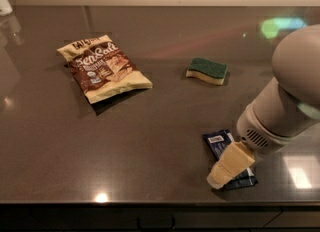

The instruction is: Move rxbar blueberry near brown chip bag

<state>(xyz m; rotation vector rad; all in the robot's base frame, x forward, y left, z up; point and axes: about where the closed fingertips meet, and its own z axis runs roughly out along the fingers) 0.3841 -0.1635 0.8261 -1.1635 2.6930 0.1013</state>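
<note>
Camera view: gripper (220, 176) over rxbar blueberry (218, 141) on dark countertop (145, 146).

The sponge (206, 70) lies on the dark table (150, 141), well beyond the gripper (221, 175) at the near edge; a white container (4, 3) stands far off, back-left corner.

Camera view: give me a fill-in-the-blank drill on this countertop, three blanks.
The gripper hangs over the slim dark navy-blue bar wrapper, whose small label is ____.
The yellow rectangular sponge has a ____ top.
The crinkly brown-and-cream chip bag is the ____ of these three items.
Missing: white; green; largest.
</note>
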